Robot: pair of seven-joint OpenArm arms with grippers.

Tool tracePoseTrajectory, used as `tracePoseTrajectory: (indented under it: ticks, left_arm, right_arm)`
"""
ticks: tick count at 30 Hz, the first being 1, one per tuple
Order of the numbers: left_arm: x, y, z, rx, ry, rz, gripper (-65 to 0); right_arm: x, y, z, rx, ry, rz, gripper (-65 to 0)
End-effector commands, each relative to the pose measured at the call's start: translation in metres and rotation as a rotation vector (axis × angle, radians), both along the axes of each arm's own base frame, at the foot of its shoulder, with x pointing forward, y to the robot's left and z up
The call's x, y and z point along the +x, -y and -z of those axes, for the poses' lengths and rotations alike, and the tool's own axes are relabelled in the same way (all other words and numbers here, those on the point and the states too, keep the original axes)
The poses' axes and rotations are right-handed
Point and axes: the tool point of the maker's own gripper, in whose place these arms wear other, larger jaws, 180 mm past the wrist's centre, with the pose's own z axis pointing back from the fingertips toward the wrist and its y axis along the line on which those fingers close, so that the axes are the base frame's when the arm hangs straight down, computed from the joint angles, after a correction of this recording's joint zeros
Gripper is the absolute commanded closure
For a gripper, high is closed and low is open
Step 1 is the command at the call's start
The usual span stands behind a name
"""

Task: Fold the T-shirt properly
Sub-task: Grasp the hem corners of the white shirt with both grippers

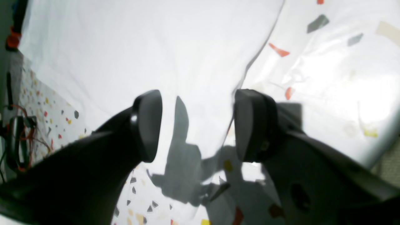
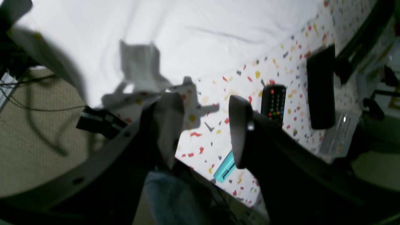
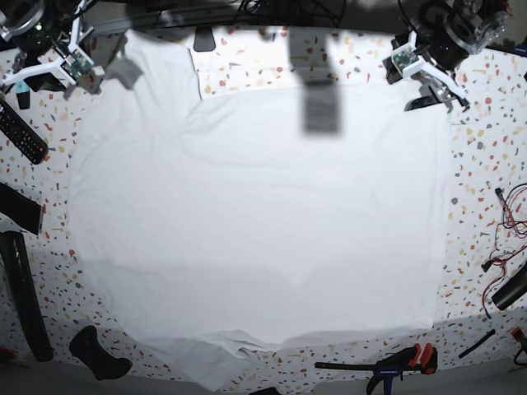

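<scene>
The T-shirt (image 3: pixel 255 222) is lying spread flat across my speckled desk (image 3: pixel 486 164); I am holding my left claw (image 1: pixel 197 125) and right claw (image 2: pixel 206 131) wide apart, gripping nothing.

The T-shirt (image 3: pixel 255 222) lies spread flat over the middle of the table (image 3: pixel 486 164), reaching nearly from its far edge to its near edge. A remote control (image 3: pixel 22 132) lies on the table left of the shirt, toward the far side. A clamp (image 3: pixel 387 362) lies at the near edge, to the right. Cables (image 3: pixel 506 222) lie at the right edge
</scene>
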Motion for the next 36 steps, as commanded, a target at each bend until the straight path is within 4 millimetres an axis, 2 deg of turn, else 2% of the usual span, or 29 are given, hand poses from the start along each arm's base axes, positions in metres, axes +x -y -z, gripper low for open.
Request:
tracePoseTrajectory:
  ticks: [1, 5, 8, 11, 13, 16, 17, 18, 21, 24, 26, 31, 36]
  left_arm:
    - [-0.005, -0.029, 0.009, 0.137, -0.038, -0.026, -35.0]
    - [-0.009, -0.057, 0.014, 0.256, -0.084, -0.071, -35.0]
    - [-0.010, -0.059, 0.014, 0.260, -0.088, -0.072, -35.0]
    - [-0.012, -0.051, 0.013, 0.224, -0.080, -0.050, -33.5]
    - [-0.011, -0.044, 0.011, 0.192, -0.066, -0.029, -25.6]
    - [-0.009, -0.038, 0.009, 0.164, -0.053, -0.012, -4.7]
    - [-0.010, -0.038, 0.009, 0.164, -0.053, -0.012, 0.0]
    - [-0.010, -0.038, 0.009, 0.165, -0.054, -0.013, 0.0]
    - [-0.010, -0.039, 0.009, 0.167, -0.055, -0.014, 0.0]
    - [-0.010, -0.039, 0.010, 0.167, -0.055, -0.014, 0.0]
    - [-0.010, -0.039, 0.009, 0.167, -0.054, -0.014, 0.0]
    - [-0.010, -0.039, 0.009, 0.167, -0.055, -0.014, 0.0]
    - [-0.010, -0.039, 0.009, 0.167, -0.055, -0.014, 0.0]
  right_arm:
    - [0.004, -0.002, -0.005, 0.001, 0.021, -0.015, -27.4]
    - [0.004, -0.002, -0.005, 0.001, 0.021, -0.015, -27.4]
    - [0.004, -0.002, -0.005, 0.001, 0.021, -0.015, -27.4]
    - [0.004, -0.002, -0.005, 0.001, 0.021, -0.015, -27.4]
    - [0.003, -0.004, -0.005, 0.015, 0.017, -0.012, -27.4]
    - [-0.006, -0.018, 0.001, 0.084, -0.044, -0.051, -27.4]
    - [-0.013, -0.026, 0.005, 0.102, -0.086, -0.095, -27.4]
    - [-0.021, -0.032, 0.009, 0.106, -0.133, -0.155, -27.4]
    - [-0.025, -0.037, 0.012, 0.111, -0.149, -0.183, -28.1]
    - [-0.027, -0.036, 0.016, 0.063, -0.156, -0.209, -34.5]
    - [-0.031, -0.039, 0.022, 0.046, -0.168, -0.234, -34.7]
    - [-0.047, -0.048, 0.052, 0.038, -0.216, -0.317, -34.7]
    - [-0.046, -0.042, 0.080, -0.084, -0.238, -0.390, -34.7]
